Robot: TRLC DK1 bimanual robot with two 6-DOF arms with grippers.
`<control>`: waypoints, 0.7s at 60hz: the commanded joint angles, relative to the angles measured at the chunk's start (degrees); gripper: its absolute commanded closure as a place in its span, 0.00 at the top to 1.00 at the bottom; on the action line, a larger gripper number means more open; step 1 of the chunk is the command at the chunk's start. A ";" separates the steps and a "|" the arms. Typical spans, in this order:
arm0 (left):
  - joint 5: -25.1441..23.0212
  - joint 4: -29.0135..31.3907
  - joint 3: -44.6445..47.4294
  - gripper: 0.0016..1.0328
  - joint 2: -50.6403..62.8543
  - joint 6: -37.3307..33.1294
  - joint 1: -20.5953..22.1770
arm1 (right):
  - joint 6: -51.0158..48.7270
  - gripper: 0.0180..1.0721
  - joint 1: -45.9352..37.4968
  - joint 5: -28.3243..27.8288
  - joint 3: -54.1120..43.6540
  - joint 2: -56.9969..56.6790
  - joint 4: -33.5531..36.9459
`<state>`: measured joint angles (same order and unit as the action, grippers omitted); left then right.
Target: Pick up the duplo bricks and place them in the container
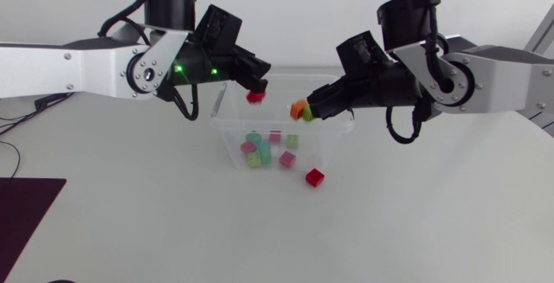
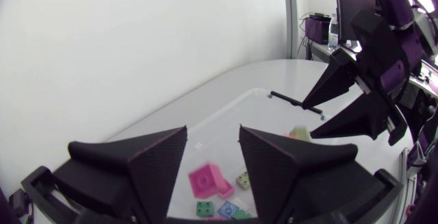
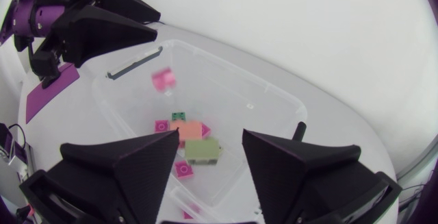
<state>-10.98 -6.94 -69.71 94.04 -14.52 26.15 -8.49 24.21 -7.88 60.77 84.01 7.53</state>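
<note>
1. The clear container (image 1: 342,127) stands in the middle of the desk (image 1: 415,222), and both arms meet above it.
2. The left gripper (image 1: 255,84) hangs over the container's rear left corner with its 2 fingers spread apart and nothing between them.
3. A red brick (image 1: 254,97) is in the air just under that gripper's tips, above the container's opening. In the right wrist view it shows as a blurred pinkish block (image 3: 163,79).
4. The right gripper (image 1: 312,106) is over the container's rear right part, its fingers also apart.
5. An orange-and-green brick (image 1: 300,111) sits at the right gripper's tips. In the right wrist view the green part (image 3: 202,150) lies in the gap between the fingers and does not touch both.
6. Several small bricks (image 1: 260,151), green, teal and pink, lie on the container's floor.
7. 1 loose red brick (image 1: 314,176) rests on the desk just outside the container's front wall.
</note>
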 commanded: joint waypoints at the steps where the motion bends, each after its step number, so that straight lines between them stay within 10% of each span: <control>1: 0.70 -1.85 0.37 0.88 1.32 1.43 0.30 | 1.20 0.93 0.75 1.11 1.89 0.81 0.29; 29: 5.62 8.26 11.70 0.95 -20.21 5.73 -2.95 | 2.08 0.94 1.37 1.38 -17.79 -25.47 11.81; 42: 9.49 8.70 24.54 0.95 -32.34 2.04 -0.93 | 2.34 0.94 1.55 0.85 -28.52 -26.35 5.65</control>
<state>-2.24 1.48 -48.97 64.62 -10.90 24.40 -7.44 25.26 -7.20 35.62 57.54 15.51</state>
